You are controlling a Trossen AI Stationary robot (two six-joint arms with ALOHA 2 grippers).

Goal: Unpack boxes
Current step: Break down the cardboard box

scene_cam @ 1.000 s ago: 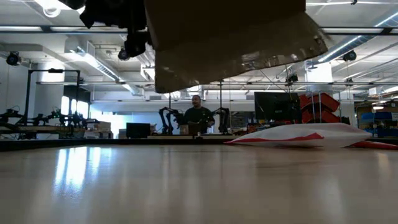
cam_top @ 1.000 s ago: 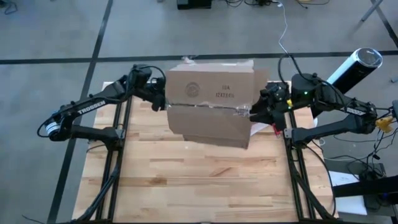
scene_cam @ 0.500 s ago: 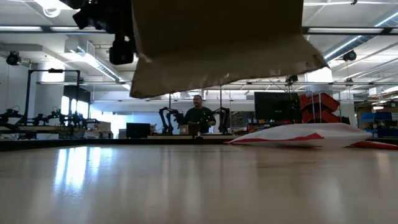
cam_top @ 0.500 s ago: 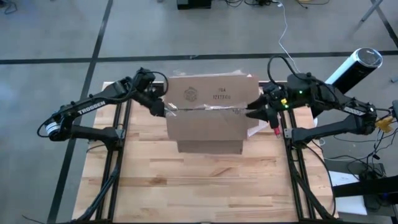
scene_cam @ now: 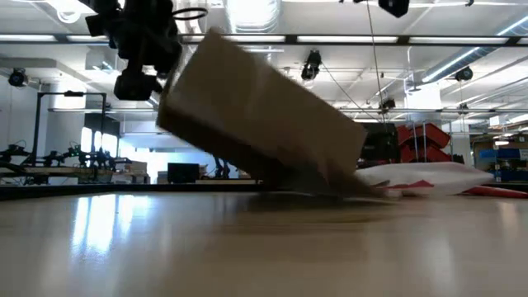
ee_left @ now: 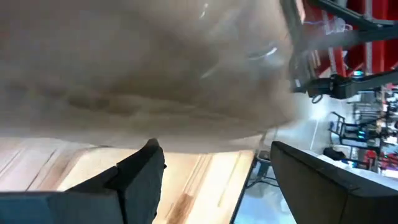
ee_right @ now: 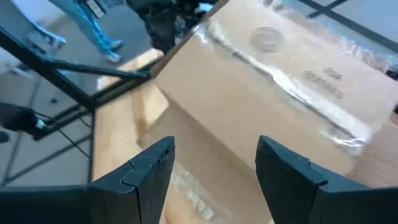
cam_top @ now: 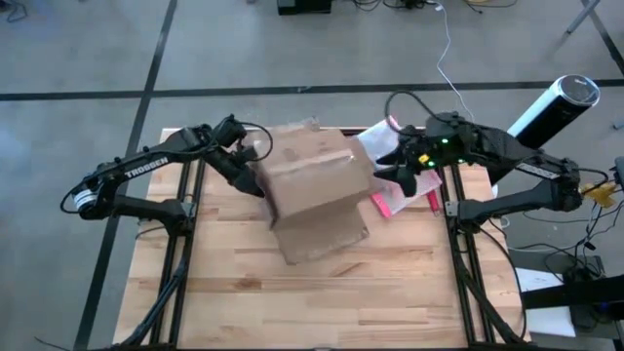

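At upper centre of the high view, the cardboard box (cam_top: 310, 192) tilts, 1 edge on the table (cam_top: 292, 302); my left gripper (cam_top: 255, 174) and right gripper (cam_top: 390, 174) are both spread, so regrasping its flaps looks next.

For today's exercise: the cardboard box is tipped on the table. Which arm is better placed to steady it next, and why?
Probably the left. The left gripper sits against the raised side of the box, open. The right gripper is open and stands apart from it, over the pouch.
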